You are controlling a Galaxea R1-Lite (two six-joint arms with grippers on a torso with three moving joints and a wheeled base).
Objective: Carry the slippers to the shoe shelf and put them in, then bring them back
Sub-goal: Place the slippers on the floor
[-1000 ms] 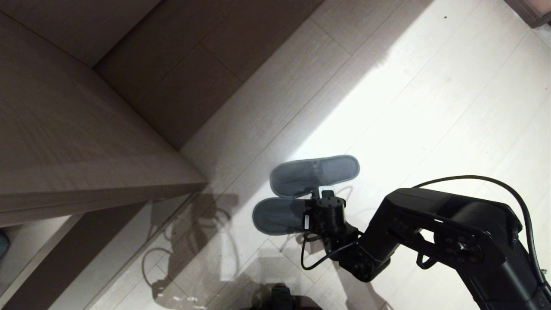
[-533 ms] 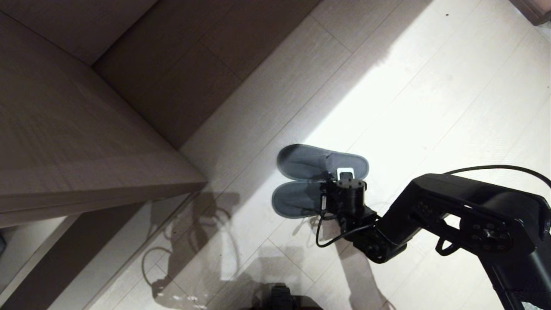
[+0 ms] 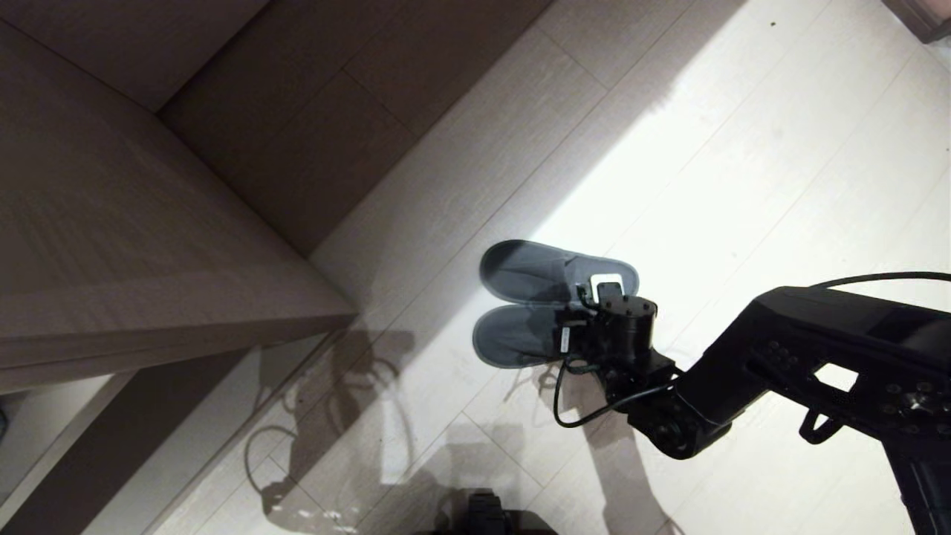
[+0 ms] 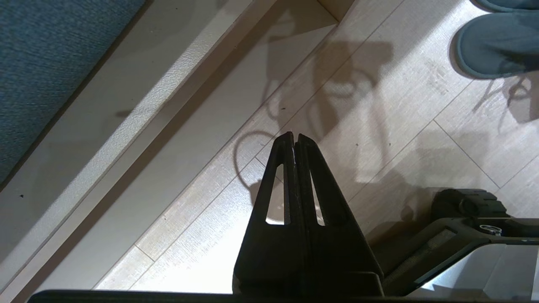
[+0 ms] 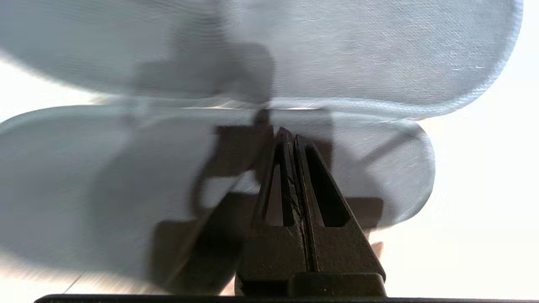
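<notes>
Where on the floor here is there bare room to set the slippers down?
Bare sunlit floor runs beyond and to the right of the slippers, toward the far corner. Another free strip lies between the slippers and the wooden unit, partly in shadow. It is crowded right at the slippers, where the right end effector is shut just over them and its arm spans the near right.

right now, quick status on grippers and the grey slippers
Right gripper shut, empty, just over the dark slate-grey cloth slippers, pair side by side on the pale wood floor. Left gripper shut, idle. Nothing in the way.
</notes>
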